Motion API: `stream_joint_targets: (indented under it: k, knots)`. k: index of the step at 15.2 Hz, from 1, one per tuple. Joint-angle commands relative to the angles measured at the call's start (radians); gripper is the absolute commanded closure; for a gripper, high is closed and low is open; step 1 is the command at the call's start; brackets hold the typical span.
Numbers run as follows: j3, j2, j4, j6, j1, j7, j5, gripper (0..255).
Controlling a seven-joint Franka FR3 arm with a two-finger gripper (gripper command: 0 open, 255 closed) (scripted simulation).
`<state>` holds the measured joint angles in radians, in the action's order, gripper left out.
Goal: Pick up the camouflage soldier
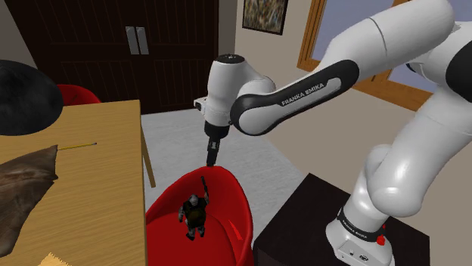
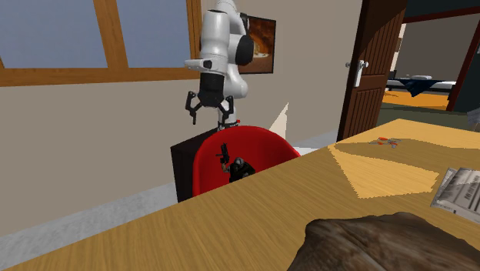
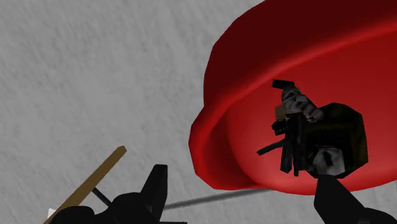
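Black fingers are reaching in at the near edge of the wrist view and standing well apart with nothing between them, so the gripper is unclenched and holding nothing. Beyond them the camouflage soldier is resting inside the hollow of a red tub chair, with a dark rifle lying across its front. Grey carpet is spreading out beside the chair.

In the shoulder view the gripper is hanging point-down above the back rim of the chair, apart from the figure. The soldier is sitting upright in the seat below it, its rifle pointing up toward the fingers. A wooden table is standing just beside the chair on that view's left, carrying a crumpled brown cloth and a yellow pencil. The black stand is sitting at the lower right.

In the second exterior view the brown cloth is lying on the table in the foreground. Past the table's far edge the chair is cradling the soldier, and the spread gripper is hovering over the chair's rim, clear of it.
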<state>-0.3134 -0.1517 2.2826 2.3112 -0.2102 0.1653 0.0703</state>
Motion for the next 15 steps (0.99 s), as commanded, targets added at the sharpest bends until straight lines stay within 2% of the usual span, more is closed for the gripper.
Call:
stream_joint_targets:
  k: [1,7,13,15]
  knots:
    - [-0.023,0.065,-0.023,0.037,-0.013,-0.007,0.028,0]
    - [-0.070,0.245,-0.096,0.119,-0.059,-0.030,0.133,0]
    - [-0.087,0.426,-0.187,0.174,-0.130,-0.060,0.259,0]
    - [-0.083,0.442,-0.188,0.186,-0.136,-0.067,0.271,0]
